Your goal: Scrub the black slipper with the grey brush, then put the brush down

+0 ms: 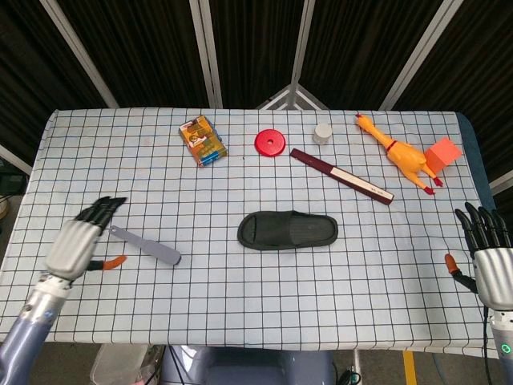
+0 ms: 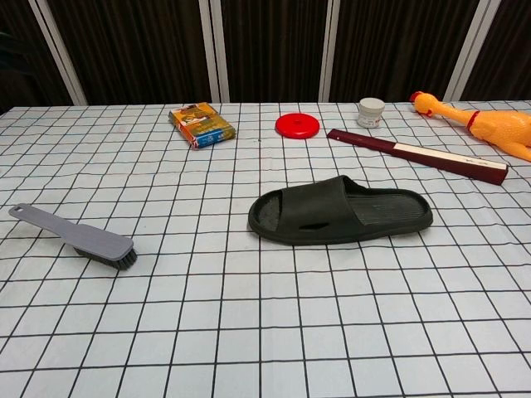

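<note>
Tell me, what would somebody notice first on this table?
Probably the black slipper, lying alone in the middle of the checkered table. Next comes the bright yellow rubber chicken at the far right, beside an orange block. The grey brush lies near the left edge, with the left hand open beside it.

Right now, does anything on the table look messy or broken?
Nothing stands out. The grey brush lies flat on the cloth, bristles down, apart from the black slipper, which sits upright and whole. Both hands are off to the sides, holding nothing.
</note>
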Robot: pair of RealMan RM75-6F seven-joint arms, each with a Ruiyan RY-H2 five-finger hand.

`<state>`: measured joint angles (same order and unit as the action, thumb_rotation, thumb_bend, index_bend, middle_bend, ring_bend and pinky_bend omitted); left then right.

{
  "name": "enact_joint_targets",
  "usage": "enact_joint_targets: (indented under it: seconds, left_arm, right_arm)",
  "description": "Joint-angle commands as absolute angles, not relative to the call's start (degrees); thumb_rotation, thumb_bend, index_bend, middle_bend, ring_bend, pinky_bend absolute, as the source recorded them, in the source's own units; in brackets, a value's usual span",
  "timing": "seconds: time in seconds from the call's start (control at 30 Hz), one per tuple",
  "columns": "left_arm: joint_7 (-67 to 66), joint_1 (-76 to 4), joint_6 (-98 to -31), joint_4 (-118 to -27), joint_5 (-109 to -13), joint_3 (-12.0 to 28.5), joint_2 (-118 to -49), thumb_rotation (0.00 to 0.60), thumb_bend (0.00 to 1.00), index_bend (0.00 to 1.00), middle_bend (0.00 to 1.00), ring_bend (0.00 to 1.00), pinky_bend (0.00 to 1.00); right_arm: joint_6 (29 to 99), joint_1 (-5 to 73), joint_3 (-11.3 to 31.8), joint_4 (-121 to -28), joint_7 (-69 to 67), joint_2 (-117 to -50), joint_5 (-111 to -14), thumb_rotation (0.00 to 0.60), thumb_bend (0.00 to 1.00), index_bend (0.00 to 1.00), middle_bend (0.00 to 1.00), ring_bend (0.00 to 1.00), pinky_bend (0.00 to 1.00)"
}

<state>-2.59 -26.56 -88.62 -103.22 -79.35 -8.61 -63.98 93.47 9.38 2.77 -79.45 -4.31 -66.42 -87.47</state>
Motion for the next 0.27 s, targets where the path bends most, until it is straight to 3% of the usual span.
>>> enact_joint_targets:
  seconds: [0.03,0.27]
  left_arm:
    - [10.9,-12.9,-101.0,-93.3,-80.9,-11.8,-62.7,0.6,0.0,0.05,0.11,0.03,0.15]
    - [17.9,-6.7,-107.4,-82.4,-80.1,-8.0,-66.3,0.6,0.0,0.03,0.11,0.01,0.15]
  right_arm:
    - [90.8,8.8,2.8,-81.7,0.0,-65.4,-84.9,0.6,0.4,0.0,0.01,0.0,0.0]
    - [82.7,8.2,1.0,-91.6,8.1,-63.2,-78.3,0.6,0.4,0.0,0.0,0.0,0.0]
